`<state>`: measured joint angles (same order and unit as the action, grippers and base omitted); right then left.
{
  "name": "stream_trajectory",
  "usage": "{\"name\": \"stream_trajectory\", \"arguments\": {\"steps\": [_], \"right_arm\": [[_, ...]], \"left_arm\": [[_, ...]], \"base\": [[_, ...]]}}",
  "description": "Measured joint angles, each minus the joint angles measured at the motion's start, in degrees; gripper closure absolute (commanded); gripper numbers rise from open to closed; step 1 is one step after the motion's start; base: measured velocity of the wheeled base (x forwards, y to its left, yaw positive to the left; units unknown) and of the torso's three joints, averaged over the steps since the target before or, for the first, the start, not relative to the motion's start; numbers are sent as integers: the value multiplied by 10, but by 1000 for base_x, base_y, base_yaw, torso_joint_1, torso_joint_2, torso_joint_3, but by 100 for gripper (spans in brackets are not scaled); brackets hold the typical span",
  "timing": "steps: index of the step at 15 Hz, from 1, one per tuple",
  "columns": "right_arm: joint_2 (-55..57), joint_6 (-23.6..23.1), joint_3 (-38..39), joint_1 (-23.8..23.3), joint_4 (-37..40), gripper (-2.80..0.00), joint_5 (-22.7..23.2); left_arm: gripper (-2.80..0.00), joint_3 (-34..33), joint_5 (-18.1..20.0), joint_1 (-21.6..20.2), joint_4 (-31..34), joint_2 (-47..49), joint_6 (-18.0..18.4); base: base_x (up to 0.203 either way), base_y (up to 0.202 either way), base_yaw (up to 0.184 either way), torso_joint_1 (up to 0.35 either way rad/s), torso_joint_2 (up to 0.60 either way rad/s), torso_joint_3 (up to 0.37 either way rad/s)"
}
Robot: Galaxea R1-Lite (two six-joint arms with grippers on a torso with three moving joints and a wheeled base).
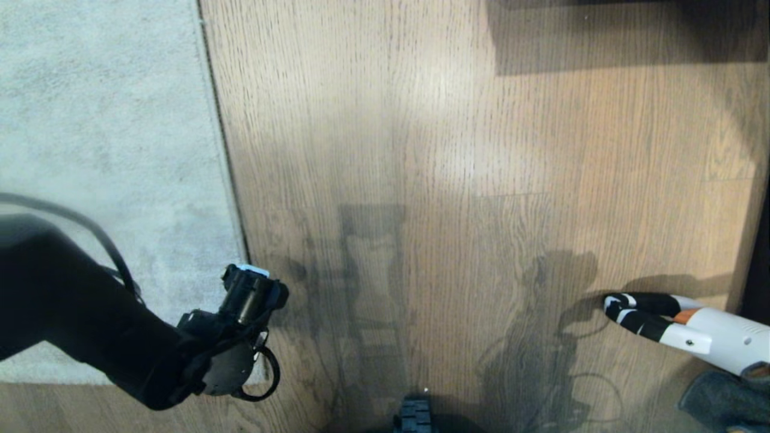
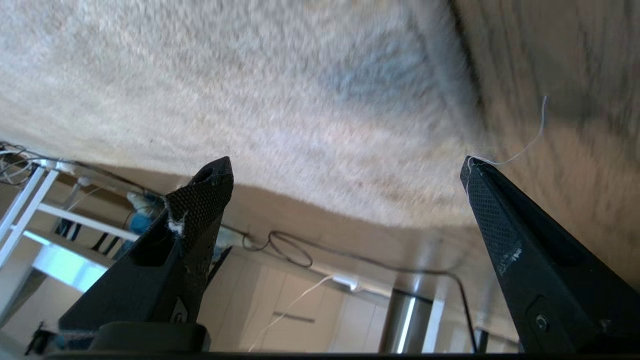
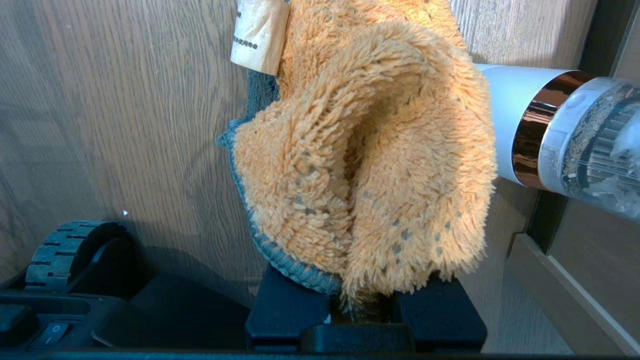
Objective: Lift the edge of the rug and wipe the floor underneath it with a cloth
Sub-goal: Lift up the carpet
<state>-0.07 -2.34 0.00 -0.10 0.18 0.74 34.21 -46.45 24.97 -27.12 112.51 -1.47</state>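
The pale grey rug (image 1: 108,150) lies flat on the left, and its rug edge (image 1: 225,156) runs along the wood-grain floor (image 1: 451,180). My left arm's wrist (image 1: 243,300) hangs over the rug's near corner. In the left wrist view the left gripper (image 2: 344,161) is open, with its black fingers (image 2: 200,210) wide apart above the rug (image 2: 250,90) and nothing between them. The right gripper (image 3: 365,307) is shut on the orange-yellow cloth (image 3: 370,165), whose white tag (image 3: 259,35) shows. The cloth's dark grey face (image 1: 719,400) shows at the head view's bottom right corner.
A white handheld vacuum (image 1: 692,328) with a black-and-white nozzle lies on the floor at the right, close beside the cloth (image 3: 550,135). My base's wheel (image 1: 415,415) is at the bottom centre. Cables (image 2: 285,247) and furniture legs lie beyond the rug's far side.
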Motion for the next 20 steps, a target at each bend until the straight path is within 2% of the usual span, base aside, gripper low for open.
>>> {"name": "stream_trajectory", "arguments": {"steps": [5,10,14,20], "right_arm": [[0,0,0,0,0,0,0],[0,0,0,0,0,0,0],[0,0,0,0,0,0,0],[0,0,0,0,0,0,0]], "left_arm": [[-280,-1,-1,-11,-49,29,4],[-280,-6,-20,-32,-89,37,41],[-280,-11,-20,-43,-100,38,44],[-280,-6,-20,-25,-149,54,42]], "base": [[0,0,0,0,0,0],[0,0,0,0,0,0],[0,0,0,0,0,0],[0,0,0,0,0,0]]}}
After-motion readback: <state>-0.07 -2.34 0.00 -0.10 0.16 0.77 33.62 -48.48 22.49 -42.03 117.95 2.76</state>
